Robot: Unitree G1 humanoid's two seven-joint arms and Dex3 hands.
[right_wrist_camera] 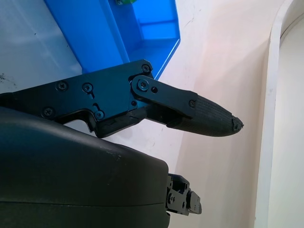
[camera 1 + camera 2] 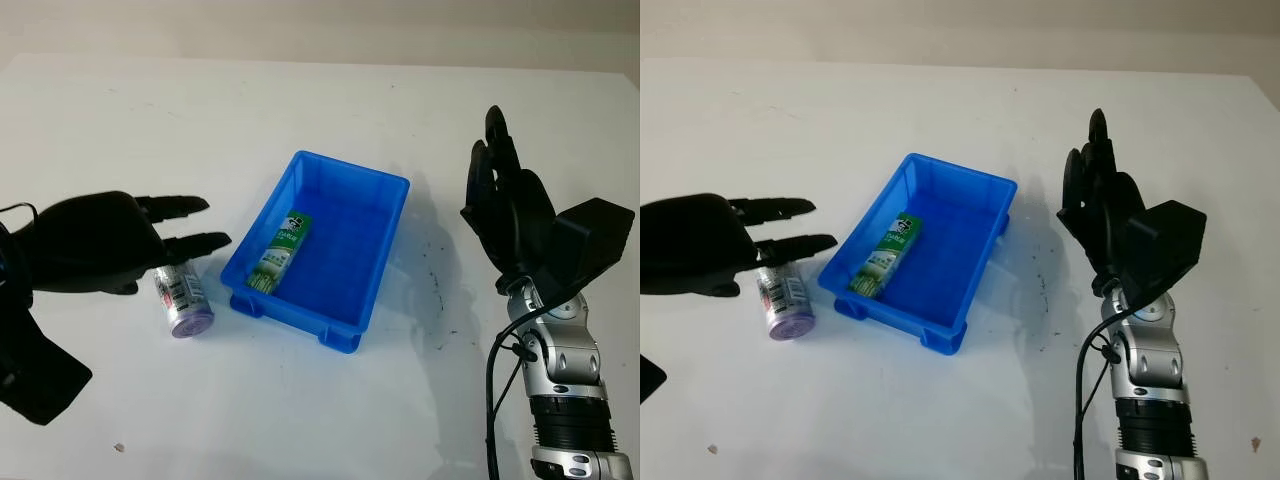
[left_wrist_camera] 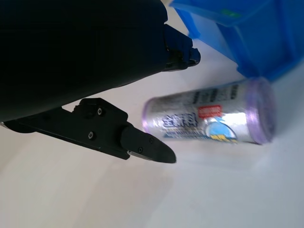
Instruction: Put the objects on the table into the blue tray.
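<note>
Hovering open, my left hand hangs over the shiny cylindrical can lying on the white worktop beside the blue plastic tray, which holds a green box; my right hand is open, raised right of the tray.

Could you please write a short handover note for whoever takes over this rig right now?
Left hand: open, over the purple can, not gripping it.
Right hand: open, raised to the right of the blue tray.
Done: green packet lies inside the tray, along its left wall.
Left: the can lies on its side on the table, left of the tray; grasp it and drop it in.
</note>
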